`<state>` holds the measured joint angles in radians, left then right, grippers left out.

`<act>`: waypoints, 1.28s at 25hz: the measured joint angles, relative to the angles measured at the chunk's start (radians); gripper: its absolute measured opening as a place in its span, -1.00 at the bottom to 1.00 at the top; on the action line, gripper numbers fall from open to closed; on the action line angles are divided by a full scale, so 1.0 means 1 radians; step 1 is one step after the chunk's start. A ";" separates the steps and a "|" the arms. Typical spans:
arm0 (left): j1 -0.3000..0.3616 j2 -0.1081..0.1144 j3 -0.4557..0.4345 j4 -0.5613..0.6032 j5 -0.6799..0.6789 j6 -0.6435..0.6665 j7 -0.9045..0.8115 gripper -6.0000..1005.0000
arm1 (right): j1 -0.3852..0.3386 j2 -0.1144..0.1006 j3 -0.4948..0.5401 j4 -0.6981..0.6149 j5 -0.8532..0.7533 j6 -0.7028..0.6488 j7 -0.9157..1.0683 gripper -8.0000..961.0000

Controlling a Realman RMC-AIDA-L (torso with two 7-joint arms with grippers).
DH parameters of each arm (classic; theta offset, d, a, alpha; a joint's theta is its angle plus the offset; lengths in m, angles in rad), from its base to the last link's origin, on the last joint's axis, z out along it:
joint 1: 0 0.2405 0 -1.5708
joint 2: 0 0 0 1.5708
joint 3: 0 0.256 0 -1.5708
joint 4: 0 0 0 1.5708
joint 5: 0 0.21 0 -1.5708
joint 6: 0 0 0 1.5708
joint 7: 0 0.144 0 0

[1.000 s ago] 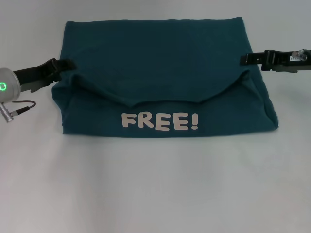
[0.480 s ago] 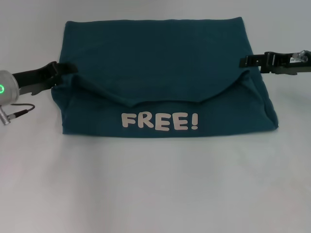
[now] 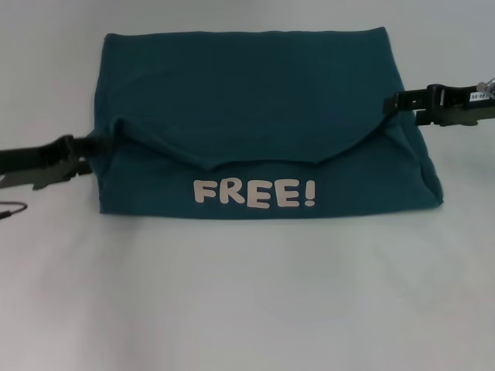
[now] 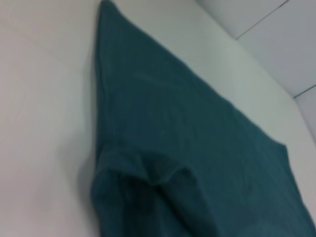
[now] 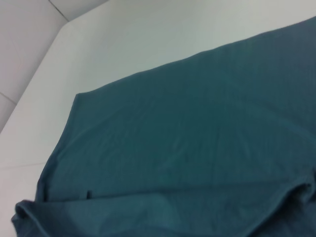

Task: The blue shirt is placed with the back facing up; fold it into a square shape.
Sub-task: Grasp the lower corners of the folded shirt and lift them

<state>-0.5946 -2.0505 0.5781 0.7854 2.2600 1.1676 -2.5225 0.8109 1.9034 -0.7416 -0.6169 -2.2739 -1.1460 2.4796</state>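
Evidently mid-fold: one blue shirt (image 3: 255, 116) lies on the table (image 3: 247, 294) from centre toward 12 o'clock, near flap turned up, "FREE!" lettering (image 3: 254, 192) showing once. Two grippers: left gripper (image 3: 87, 147) at the 9 o'clock edge, right gripper (image 3: 391, 101) at the 3 o'clock edge; whether either pinches cloth, cannot tell. Next likely needs both side edges gripped and carried inward evenly.

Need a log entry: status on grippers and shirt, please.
Left gripper at the blue shirt left edge; right gripper at right edge. Shirt part-folded, lettering up. Nothing in the way.
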 joint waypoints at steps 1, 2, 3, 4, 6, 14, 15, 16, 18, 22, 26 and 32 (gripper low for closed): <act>0.000 0.001 0.000 0.000 0.018 0.006 -0.005 0.19 | 0.000 -0.002 0.000 0.000 -0.001 -0.005 0.002 0.78; 0.001 0.002 0.000 0.000 0.032 0.009 -0.006 0.19 | 0.001 -0.003 0.000 0.001 -0.001 -0.012 0.005 0.79; 0.001 0.002 0.000 0.000 0.040 0.010 -0.006 0.19 | 0.001 -0.004 0.000 0.001 -0.001 -0.015 0.007 0.79; 0.001 0.002 0.002 0.000 0.045 0.009 -0.002 0.19 | 0.001 -0.004 -0.002 0.001 -0.002 -0.017 0.010 0.79; 0.001 0.000 0.004 -0.001 0.046 0.008 0.010 0.19 | 0.000 -0.004 -0.003 0.002 -0.002 -0.022 0.013 0.79; 0.012 -0.002 0.003 -0.001 0.048 0.018 0.120 0.19 | -0.009 -0.010 -0.001 0.003 -0.003 -0.055 0.013 0.78; 0.012 -0.002 0.004 -0.004 0.050 0.010 0.124 0.19 | -0.009 -0.011 0.001 0.003 -0.003 -0.055 0.013 0.78; 0.012 -0.003 0.006 -0.007 0.053 0.002 0.125 0.19 | -0.009 -0.012 0.001 0.003 -0.003 -0.057 0.013 0.78; 0.009 -0.005 0.013 -0.016 0.065 -0.022 0.126 0.19 | -0.009 -0.012 0.002 0.003 -0.003 -0.057 0.013 0.78; 0.006 -0.009 0.025 -0.043 0.074 -0.072 0.126 0.19 | -0.009 -0.012 0.003 0.002 0.000 -0.058 0.013 0.78; 0.006 -0.012 0.025 -0.055 0.074 -0.095 0.127 0.19 | -0.006 -0.012 0.004 0.001 0.002 -0.059 0.013 0.78; 0.005 -0.016 0.031 -0.063 0.074 -0.096 0.129 0.19 | -0.003 -0.012 0.004 0.004 0.002 -0.060 0.013 0.78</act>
<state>-0.5901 -2.0667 0.6088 0.7227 2.3338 1.0711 -2.3939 0.8074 1.8914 -0.7375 -0.6132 -2.2715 -1.2057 2.4927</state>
